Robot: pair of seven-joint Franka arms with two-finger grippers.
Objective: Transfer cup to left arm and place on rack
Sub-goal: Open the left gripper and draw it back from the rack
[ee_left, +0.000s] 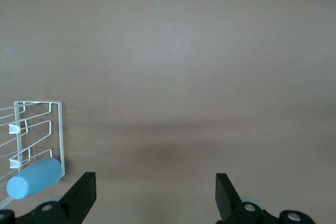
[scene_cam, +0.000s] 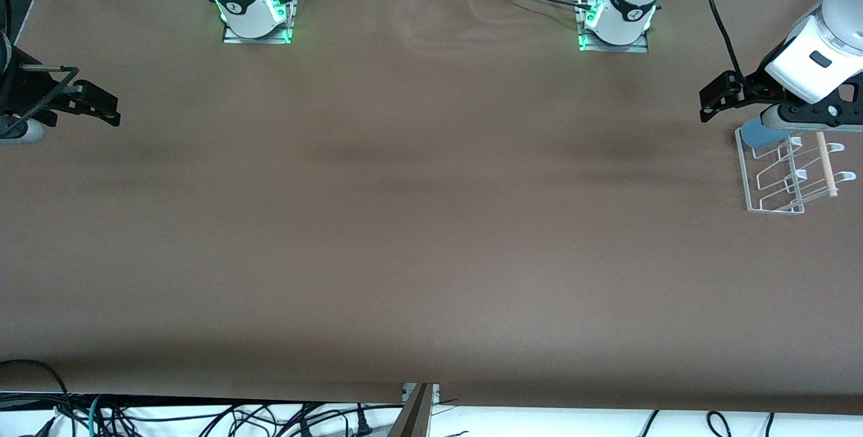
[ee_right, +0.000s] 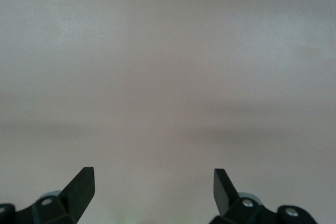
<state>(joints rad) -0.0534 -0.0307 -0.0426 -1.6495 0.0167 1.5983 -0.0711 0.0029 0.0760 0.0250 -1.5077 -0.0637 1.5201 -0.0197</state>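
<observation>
Overhead, the brown table (scene_cam: pixel 404 221) is shown with the two arm bases along its top edge. At the edge of the desk on the right arm's end, the right gripper (scene_cam: pixel 101 110) is held high over bare surface; its fingers (ee_right: pixel 79 190) are seen spread wide with nothing between them, and this arm is judged to be waiting. Toward the corner of the desk at the left arm's end, the rack (scene_cam: pixel 775 204) is seen standing close to the edge, its wire loops and wooden rod (scene_cam: pixel 826 164) plainly visible. The cup (scene_cam: pixel 760 135) is seen standing upside down on the rack, at the end of the rack farther from the front camera, resting against the wire frame (ee_left: pixel 37 129); in the left wrist view the cup (ee_left: pixel 34 178) is shown free of any grip. The left gripper (scene_cam: pixel 715 103) is held above the table just beside that end of the rack, its fingers (ee_left: pixel 81 192) spread apart and empty.

The placing is judged to be essentially complete, with only the retreat left. For that step to be done well, the open fingers are best lifted straight up before being swung away, so that neither the cup nor the light rack is brushed. The cup's seat on the wires should be checked, since a round tumbler standing upside down could tip over.
</observation>
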